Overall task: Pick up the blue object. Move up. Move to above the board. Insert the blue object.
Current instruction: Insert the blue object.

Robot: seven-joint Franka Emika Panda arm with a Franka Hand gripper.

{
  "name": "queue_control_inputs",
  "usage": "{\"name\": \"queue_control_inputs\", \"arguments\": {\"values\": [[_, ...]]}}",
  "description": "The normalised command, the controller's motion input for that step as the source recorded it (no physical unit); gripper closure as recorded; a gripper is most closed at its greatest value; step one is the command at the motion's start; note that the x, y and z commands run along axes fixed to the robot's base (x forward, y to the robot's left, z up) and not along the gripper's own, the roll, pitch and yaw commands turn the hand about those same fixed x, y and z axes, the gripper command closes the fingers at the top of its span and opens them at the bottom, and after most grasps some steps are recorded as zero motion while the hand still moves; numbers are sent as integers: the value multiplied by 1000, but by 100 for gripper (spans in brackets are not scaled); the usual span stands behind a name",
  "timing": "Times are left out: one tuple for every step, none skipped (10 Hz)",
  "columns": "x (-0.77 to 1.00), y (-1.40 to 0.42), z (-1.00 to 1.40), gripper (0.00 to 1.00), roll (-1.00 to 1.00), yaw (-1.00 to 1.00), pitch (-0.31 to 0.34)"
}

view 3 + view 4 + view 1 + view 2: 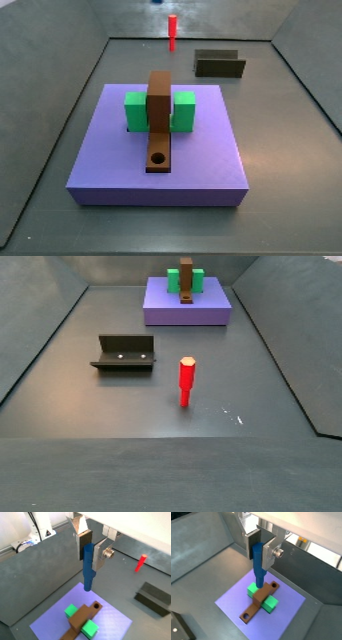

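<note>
We hold the blue object (88,567), a slim smooth peg, upright in our pincer (93,543), clamped near its top end between the silver fingers (271,551), with most of its length hanging free below. It looks light and stiff, but its plain flat-sided surface could slip or tilt in flat pads, so a high, square hold such as this one seems the right place to take it. The pincer does not appear in either side view, so we judge it to be well above the counter (147,406).

Below the peg lies the board (260,601), its round hole (97,605) off to one side of the peg's tip, not under it. The board rests across a green block (139,110) on a purple slab (201,160). Well apart from the pincer's line stand a red peg (187,381) and the dark fixture (123,353). Nothing seems to bar the way down to the hole.
</note>
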Motion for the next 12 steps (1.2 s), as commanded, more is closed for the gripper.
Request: {"name": "queue_control_inputs", "arguments": {"values": [[-337, -591, -20, 100, 121, 71, -27], [-294, -771, 0, 100, 159, 240, -87], [-126, -797, 0, 100, 149, 206, -69], [-114, -691, 0, 100, 131, 197, -44], [-91, -740, 0, 100, 167, 189, -63], [-123, -763, 0, 100, 193, 157, -63], [-180, -546, -57, 100, 119, 86, -50], [-260, -426, -51, 100, 81, 74, -64], [-189, -126, 0, 100, 84, 43, -10], [-17, 0, 0, 100, 0, 0, 0], [-23, 0, -17, 100, 0, 0, 0], [0, 0, -20, 100, 0, 0, 0]]}}
